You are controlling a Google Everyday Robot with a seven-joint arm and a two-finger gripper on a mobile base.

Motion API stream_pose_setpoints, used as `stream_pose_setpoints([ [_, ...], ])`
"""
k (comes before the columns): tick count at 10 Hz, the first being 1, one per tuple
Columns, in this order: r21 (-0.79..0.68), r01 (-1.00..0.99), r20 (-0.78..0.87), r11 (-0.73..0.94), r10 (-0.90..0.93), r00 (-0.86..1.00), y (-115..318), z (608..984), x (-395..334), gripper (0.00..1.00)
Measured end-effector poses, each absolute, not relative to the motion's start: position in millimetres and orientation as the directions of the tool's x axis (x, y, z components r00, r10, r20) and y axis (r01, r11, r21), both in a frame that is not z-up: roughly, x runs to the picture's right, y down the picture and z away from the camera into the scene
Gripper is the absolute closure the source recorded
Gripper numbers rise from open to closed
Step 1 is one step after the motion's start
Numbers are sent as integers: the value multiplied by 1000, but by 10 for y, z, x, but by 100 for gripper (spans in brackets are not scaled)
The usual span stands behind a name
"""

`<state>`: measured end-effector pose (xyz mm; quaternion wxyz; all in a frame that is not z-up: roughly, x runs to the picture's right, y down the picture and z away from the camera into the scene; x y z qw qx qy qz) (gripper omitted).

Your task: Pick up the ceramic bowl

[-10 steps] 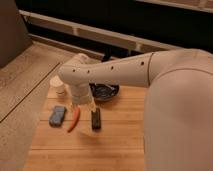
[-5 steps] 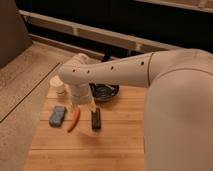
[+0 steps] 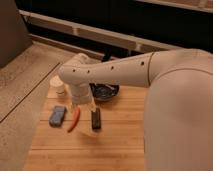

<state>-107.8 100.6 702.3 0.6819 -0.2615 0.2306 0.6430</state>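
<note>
Gripper (image 3: 87, 103) hung at the end of the white robot arm (image 3: 120, 72), left of centre in the frame, pointing down over the light wooden slatted table (image 3: 115, 145). It was partly spread; its tip blended into the tabletop. Nothing was visibly held in it.

Ceramic bowl, round, shallow, glossy black with pale bluish streaks inside (image 3: 106, 91), sat on the table just right of the gripper's wrist, near the table's back edge at frame centre. Its left rim was partly hidden behind the wrist. Whether wrist and bowl touched couldn't be told.

Small white cup (image 3: 59, 86) stood upright at the table's back-left corner, left of the wrist and apart from the bowl. A flat blue rectangular block (image 3: 57, 115) lay in front of the cup, lower left. An orange-red, slim, tapered item (image 3: 74, 119) lay just right of the blue block, slightly angled. A dark, narrow rectangular object (image 3: 96, 119) lay right of the orange item, below the gripper and in front of the bowl; what it was couldn't be told.

The arm's bulky white upper section (image 3: 180, 110) filled the right side of the frame and covered the table's right part. Speckled grey floor (image 3: 22, 95) ran along the left, with a dark wall and a pale horizontal rail (image 3: 100, 34) across the top.
</note>
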Motion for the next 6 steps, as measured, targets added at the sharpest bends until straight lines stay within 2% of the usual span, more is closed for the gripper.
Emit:
stream_pose_setpoints([
  [3, 1, -999, -541, -35, 841, -30, 572, 7001, -1053, 35],
  [6, 93, -990, -476, -110, 868, -141, 408, 7036, -840, 35],
])
